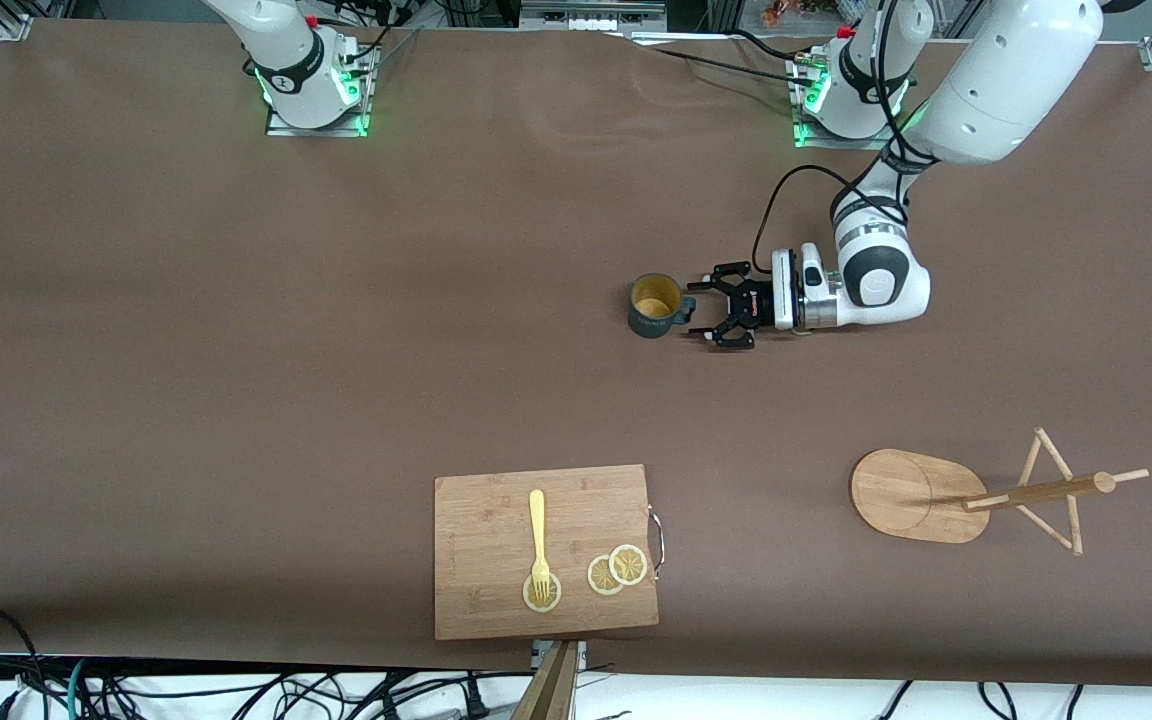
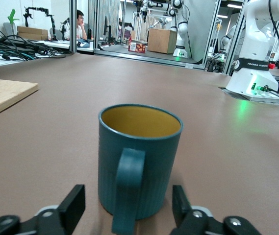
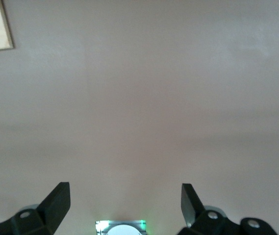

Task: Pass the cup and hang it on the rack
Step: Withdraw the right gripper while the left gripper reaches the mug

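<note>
The dark teal cup [image 1: 654, 305] with a mustard-yellow inside stands upright on the brown table, its handle turned toward my left gripper [image 1: 705, 307]. That gripper is low at the table, level with the cup, and open. In the left wrist view the cup [image 2: 139, 147] stands straight ahead, and its handle reaches into the gap of the left gripper [image 2: 128, 198] without touching the fingers [image 2: 75, 203]. The bamboo rack [image 1: 911, 493] stands nearer to the front camera, toward the left arm's end. My right gripper [image 3: 124, 198] is open and empty, high over bare table.
A wooden cutting board [image 1: 496, 590] with a yellow fork [image 1: 538, 530] and lemon slices [image 1: 616, 570] lies near the table's front edge. Its edge shows in the left wrist view [image 2: 2, 95]. The right arm's base [image 1: 311, 75] stands at the back.
</note>
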You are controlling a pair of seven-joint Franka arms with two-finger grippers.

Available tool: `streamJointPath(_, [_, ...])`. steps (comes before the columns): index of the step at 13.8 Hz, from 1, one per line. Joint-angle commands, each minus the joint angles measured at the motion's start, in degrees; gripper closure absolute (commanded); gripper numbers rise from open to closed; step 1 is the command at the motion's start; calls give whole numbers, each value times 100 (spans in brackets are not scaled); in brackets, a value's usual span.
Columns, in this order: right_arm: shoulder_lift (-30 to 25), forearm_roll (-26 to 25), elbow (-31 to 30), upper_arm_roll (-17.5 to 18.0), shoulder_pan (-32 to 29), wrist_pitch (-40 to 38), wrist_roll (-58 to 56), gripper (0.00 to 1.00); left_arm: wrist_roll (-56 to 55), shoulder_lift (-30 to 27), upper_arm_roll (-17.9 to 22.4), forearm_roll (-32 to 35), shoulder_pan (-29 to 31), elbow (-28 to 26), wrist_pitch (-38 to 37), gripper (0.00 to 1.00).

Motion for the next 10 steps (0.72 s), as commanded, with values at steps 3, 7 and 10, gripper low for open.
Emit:
streamJointPath(3, [-338, -261, -594, 672, -492, 218, -162, 0, 331, 158, -3, -182, -63, 196, -120, 90])
streamJointPath(7, [-426, -111, -691, 707, -484, 235, -214, 0, 244, 141, -3, -182, -37, 196, -173, 100])
streamJointPath(10, [-365, -146, -656, 707, -457, 244, -241, 0, -606, -130, 5, -103, -2, 109, -524, 100])
